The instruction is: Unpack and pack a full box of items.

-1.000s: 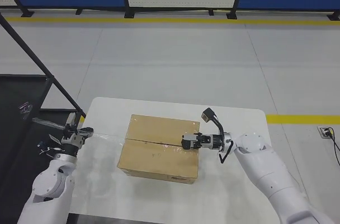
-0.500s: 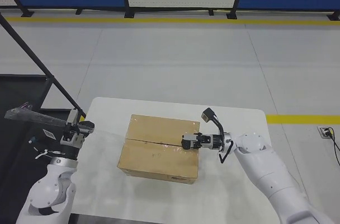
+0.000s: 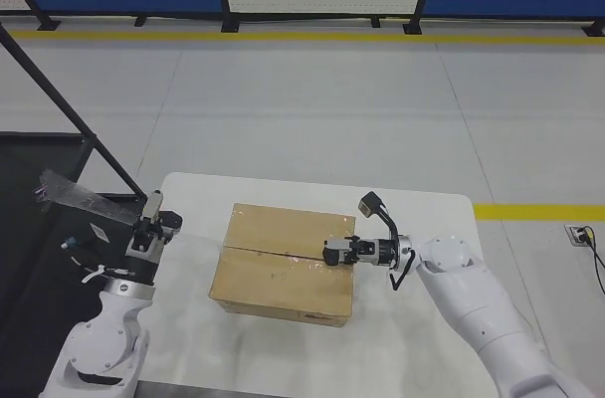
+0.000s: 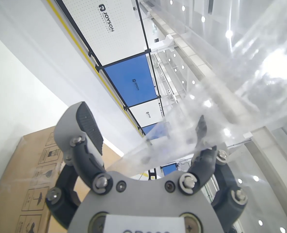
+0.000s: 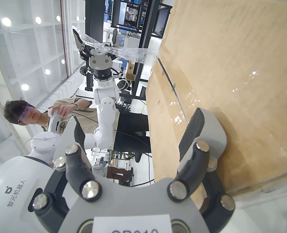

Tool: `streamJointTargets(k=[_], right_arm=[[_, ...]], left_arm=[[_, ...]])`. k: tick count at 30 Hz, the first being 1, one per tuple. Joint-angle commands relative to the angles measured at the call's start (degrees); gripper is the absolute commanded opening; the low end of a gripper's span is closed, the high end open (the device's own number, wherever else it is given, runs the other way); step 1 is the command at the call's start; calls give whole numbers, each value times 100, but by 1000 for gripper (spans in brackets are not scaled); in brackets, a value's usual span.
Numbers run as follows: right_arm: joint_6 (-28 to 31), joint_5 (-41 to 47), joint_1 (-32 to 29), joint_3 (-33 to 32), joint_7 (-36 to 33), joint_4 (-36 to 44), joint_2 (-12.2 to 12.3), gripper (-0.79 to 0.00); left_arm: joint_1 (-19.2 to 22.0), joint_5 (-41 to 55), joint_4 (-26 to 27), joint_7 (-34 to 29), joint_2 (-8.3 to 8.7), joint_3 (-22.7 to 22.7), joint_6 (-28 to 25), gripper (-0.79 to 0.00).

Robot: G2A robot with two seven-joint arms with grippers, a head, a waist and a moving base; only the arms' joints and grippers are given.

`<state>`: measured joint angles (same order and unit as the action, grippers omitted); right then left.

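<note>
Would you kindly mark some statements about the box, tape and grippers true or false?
1. The brown cardboard box on the white table has its flaps closed. True.
2. The left gripper is shut. False: its fingers are apart, the clear plastic tape strip clinging to one.
3. The right gripper is over the box top. True.
4. The tape lies flat on the table. False: it juts from the left gripper, past the table's edge.
</note>
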<state>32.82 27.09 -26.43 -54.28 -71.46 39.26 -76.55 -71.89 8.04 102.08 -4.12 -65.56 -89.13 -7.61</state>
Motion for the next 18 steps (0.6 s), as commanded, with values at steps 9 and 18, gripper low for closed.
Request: streamJointTargets(k=[9,18], right_arm=[[-52,-88,-97,-9,185,158,13,0],[33,-260,-571,-352,524,919,187,0]], left_arm=[[320,-370,45,-18,-58,329,113,0],[683,-771,-45,-315,-105,740,96,0]])
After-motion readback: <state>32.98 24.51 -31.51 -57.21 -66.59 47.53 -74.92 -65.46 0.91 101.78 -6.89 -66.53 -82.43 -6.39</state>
